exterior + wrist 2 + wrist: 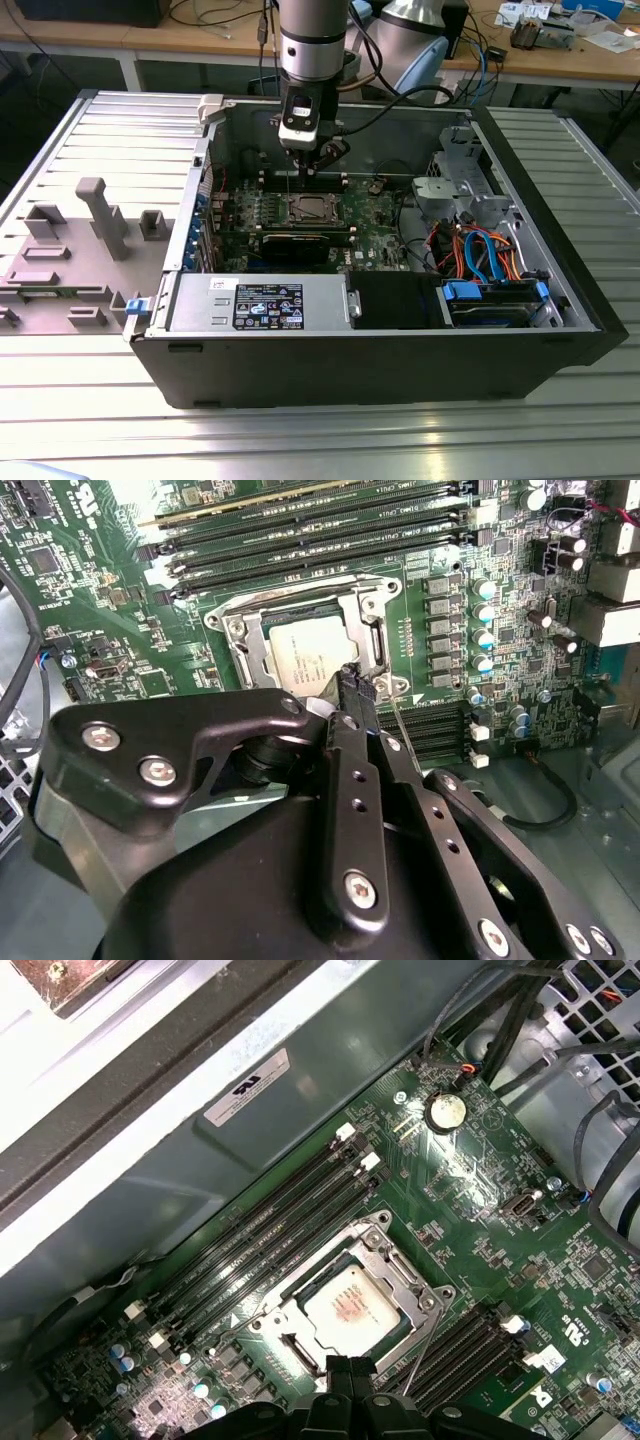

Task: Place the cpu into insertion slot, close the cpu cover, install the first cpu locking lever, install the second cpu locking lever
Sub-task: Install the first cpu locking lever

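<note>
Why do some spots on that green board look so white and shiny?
It's glare: in the first wrist view, on the motherboard beside the round battery; in the second wrist view, near the memory slots; in the exterior view, on the ribbed table.

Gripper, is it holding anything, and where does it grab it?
Nothing, it seems. The gripper is shut with nothing pinched, just beside the cpu, which lies in the slot.
</note>
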You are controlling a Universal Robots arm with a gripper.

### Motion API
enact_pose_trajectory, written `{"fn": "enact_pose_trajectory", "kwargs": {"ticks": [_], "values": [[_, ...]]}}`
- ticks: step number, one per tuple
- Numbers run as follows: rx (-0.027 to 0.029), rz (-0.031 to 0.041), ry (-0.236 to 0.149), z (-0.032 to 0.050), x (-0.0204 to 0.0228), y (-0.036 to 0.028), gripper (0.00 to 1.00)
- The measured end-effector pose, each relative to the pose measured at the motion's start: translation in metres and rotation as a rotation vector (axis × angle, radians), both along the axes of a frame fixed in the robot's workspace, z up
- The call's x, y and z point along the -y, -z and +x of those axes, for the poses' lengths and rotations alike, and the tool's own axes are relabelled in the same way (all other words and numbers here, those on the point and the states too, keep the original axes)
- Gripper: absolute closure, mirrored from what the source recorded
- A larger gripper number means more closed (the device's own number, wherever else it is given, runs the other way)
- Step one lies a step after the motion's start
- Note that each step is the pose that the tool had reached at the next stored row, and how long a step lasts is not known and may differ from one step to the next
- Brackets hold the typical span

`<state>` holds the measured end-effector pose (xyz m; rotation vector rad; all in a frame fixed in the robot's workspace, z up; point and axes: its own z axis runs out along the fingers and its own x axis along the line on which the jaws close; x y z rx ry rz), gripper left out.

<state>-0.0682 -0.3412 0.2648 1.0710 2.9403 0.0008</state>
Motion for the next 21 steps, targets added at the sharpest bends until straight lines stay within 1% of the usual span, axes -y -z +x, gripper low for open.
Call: {"fn": "enact_pose_trajectory", "kwargs": {"ticks": [6,9,15,18,21], "values": [[0.0000,0.0000,-0.001,0.0000,0.0000,0.0000,0.89],[0.0000,0.0001,-0.012,0.0000,0.0000,0.0000,0.89],[0.0000,0.0000,-0.076,0.0000,0.0000,0.0000,0.89],[0.0000,0.0000,-0.138,-0.0002,0.0000,0.0000,0.89],[0.0000,0.0000,-0.172,-0.0003,0.0000,0.0000,0.89]]}}
